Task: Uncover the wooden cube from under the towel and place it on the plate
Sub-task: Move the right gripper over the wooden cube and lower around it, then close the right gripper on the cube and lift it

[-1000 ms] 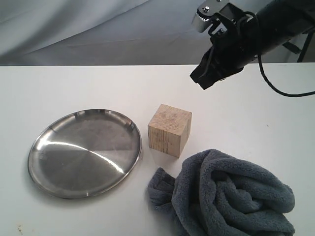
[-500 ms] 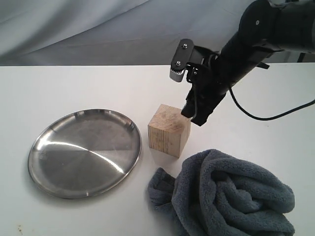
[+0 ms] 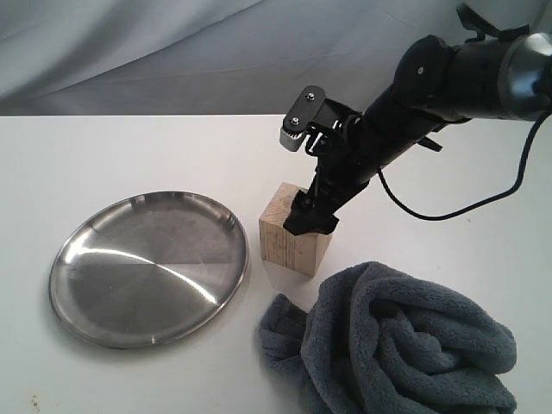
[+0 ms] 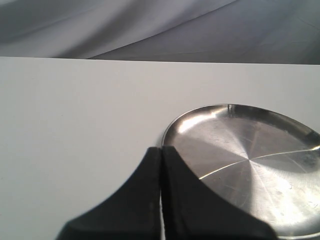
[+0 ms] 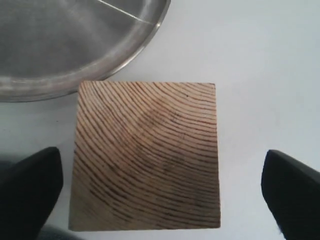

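Poised over the wooden cube (image 3: 289, 246), which stands uncovered just beside the plate (image 3: 65, 259) and near the bunched towel (image 3: 405, 345), the right gripper (image 3: 312, 222) spreads its jaws wide, the left gripper (image 4: 161, 162) pinched together.

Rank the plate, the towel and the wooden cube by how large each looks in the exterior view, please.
1. The towel and the plate: close in spread; the towel is cut off by the frame's edge and seems nearer, so I leave them tied.
2. The wooden cube: clearly the smallest.
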`<move>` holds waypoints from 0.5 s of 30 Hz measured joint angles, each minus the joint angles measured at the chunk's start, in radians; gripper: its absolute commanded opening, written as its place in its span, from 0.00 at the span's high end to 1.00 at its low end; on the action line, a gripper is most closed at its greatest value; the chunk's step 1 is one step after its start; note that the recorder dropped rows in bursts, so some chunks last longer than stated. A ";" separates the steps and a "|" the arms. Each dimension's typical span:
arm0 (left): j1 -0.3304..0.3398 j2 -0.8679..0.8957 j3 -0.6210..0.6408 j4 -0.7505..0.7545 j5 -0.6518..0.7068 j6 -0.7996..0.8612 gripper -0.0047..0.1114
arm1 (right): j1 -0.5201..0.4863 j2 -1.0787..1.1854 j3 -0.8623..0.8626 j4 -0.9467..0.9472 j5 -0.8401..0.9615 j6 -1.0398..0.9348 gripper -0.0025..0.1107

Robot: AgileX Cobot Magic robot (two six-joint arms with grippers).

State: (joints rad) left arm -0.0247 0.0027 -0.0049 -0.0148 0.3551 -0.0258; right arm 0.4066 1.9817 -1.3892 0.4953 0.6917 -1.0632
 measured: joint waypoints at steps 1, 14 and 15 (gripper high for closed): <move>0.000 0.000 0.000 0.000 0.000 0.000 0.96 | 0.000 0.006 0.000 0.000 0.000 0.000 0.05; 0.000 0.000 0.000 0.000 0.000 0.000 0.96 | 0.000 0.084 0.000 0.002 -0.062 0.000 0.15; 0.000 0.000 0.000 0.000 0.000 0.000 0.96 | 0.000 0.084 0.000 0.002 -0.062 0.000 0.19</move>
State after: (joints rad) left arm -0.0247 0.0027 -0.0049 -0.0148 0.3551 -0.0258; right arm 0.4066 2.0654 -1.3892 0.4974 0.6301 -1.0632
